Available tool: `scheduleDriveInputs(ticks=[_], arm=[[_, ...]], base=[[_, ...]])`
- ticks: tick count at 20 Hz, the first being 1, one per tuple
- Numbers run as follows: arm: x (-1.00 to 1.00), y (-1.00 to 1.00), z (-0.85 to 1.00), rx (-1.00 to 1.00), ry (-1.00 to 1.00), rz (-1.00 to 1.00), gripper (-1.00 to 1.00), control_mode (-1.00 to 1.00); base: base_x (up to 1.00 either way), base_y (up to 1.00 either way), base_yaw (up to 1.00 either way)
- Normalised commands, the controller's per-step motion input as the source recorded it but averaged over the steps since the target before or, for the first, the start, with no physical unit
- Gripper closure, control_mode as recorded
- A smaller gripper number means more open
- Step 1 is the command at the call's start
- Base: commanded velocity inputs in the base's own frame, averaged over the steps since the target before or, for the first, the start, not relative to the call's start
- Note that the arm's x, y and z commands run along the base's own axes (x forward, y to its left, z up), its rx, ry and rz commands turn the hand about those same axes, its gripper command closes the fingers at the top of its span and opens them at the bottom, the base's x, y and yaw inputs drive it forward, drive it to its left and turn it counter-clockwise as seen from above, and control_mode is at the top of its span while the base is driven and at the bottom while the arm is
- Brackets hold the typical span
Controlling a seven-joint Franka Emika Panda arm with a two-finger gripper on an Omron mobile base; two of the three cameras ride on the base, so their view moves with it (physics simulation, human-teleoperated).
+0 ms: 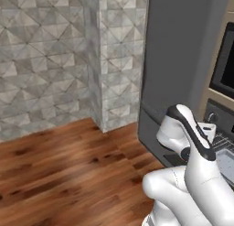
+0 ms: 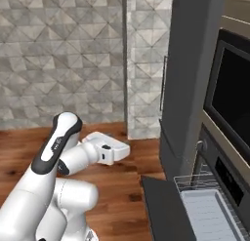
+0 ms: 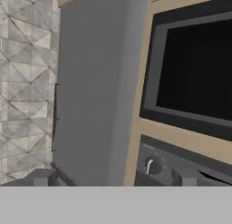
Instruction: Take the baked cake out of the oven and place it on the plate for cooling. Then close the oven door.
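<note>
- Baked cake: not made out anywhere; none on the part of the oven tray in view.
- Oven (image 2: 222,181) built into tan cabinetry beside a tall grey fridge (image 2: 188,74), under a microwave (image 2: 232,96) with a dark window.
- Oven door (image 2: 163,208) hanging fully open, lying flat and dark at the bottom of the right base view.
- Wire rack (image 2: 193,180) pulled out over the open door, carrying a pale grey rectangular tray (image 2: 210,213).
- Round knob (image 3: 152,165) at the left end of the oven's control panel, close in front of the hand camera; same knob in the left base view (image 1: 211,117).
- Gripper (image 3: 115,177) spread wide with nothing between the fingers, one grey fingertip (image 3: 41,177) low against the fridge front, the other below the knob.
- White arm (image 2: 63,152) folded low over the wooden floor (image 1: 68,165), hand pointing toward the fridge and oven, well apart from the tray.
- Grey patterned tile wall (image 1: 50,56) behind, meeting the fridge at a tiled corner pillar.
</note>
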Motion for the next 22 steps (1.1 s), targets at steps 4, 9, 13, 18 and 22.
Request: scheduleDriveInputs(ticks=[4, 9, 13, 18, 22], arm=[[0.0, 0.0, 0.0, 0.0, 0.0, 0.0, -1.0, 1.0], [0.0, 0.0, 0.0, 0.0, 0.0, 0.0, -1.0, 1.0], [0.0, 0.0, 0.0, 0.0, 0.0, 0.0, -1.0, 1.0], [0.0, 0.0, 0.0, 0.0, 0.0, 0.0, -1.0, 1.0], [0.0, 0.0, 0.0, 0.0, 0.0, 0.0, -1.0, 1.0]], base=[[-0.01, 0.16, -0.57], [-0.06, 0.13, -0.38], [-0.42, -0.53, -0.13], [-0.3, -0.48, -0.14], [0.0, -0.35, -0.14]])
